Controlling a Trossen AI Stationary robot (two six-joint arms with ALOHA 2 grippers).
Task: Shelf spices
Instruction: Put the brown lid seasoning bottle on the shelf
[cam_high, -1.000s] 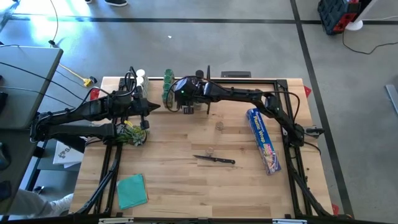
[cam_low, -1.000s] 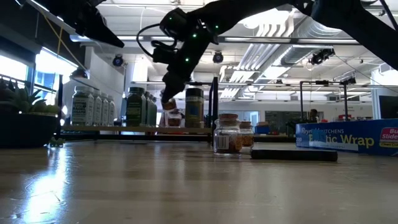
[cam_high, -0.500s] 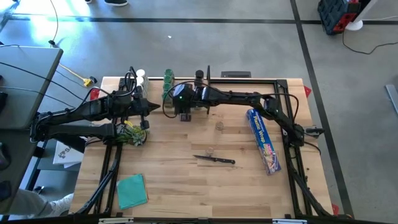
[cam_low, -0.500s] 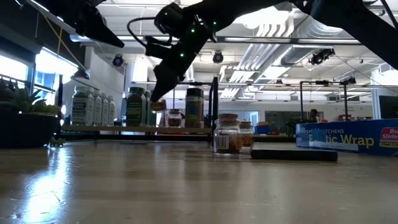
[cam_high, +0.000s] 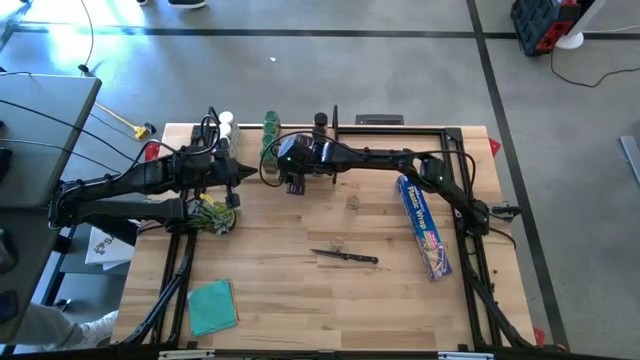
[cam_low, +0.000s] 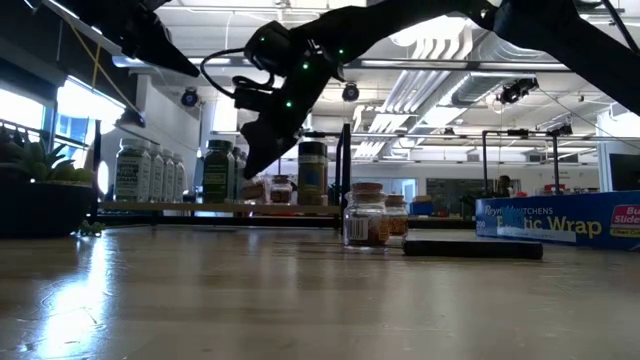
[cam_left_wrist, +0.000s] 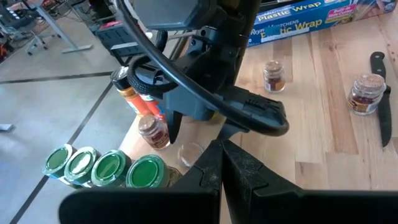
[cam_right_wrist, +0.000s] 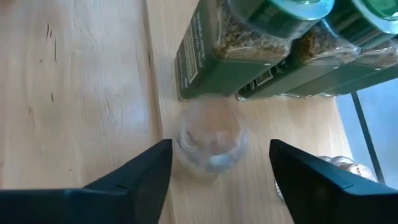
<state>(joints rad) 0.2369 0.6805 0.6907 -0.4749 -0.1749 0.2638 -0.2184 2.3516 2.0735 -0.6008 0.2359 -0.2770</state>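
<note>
Your right pincer (cam_right_wrist: 217, 165) gapes wide, empty, over a clear jar (cam_right_wrist: 208, 140) standing on the shelf (cam_right_wrist: 99, 93) beside green-capped spices (cam_left_wrist: 99, 168). Left pincer (cam_left_wrist: 221, 165) shut, empty, left of it.

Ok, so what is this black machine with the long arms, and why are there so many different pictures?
It is a robot with two arms at a wooden table. One camera looks down from above, one sits low at table height, and one rides on each wrist.

The right arm reaches to the shelf at the back. Its jaws stand open on either side of a small clear jar, without gripping it, right next to the green-capped jars. The left arm waits at the table's left side, jaws shut and empty.

On the table lie two more little jars, a knife, a blue wrap box and a green cloth.
</note>
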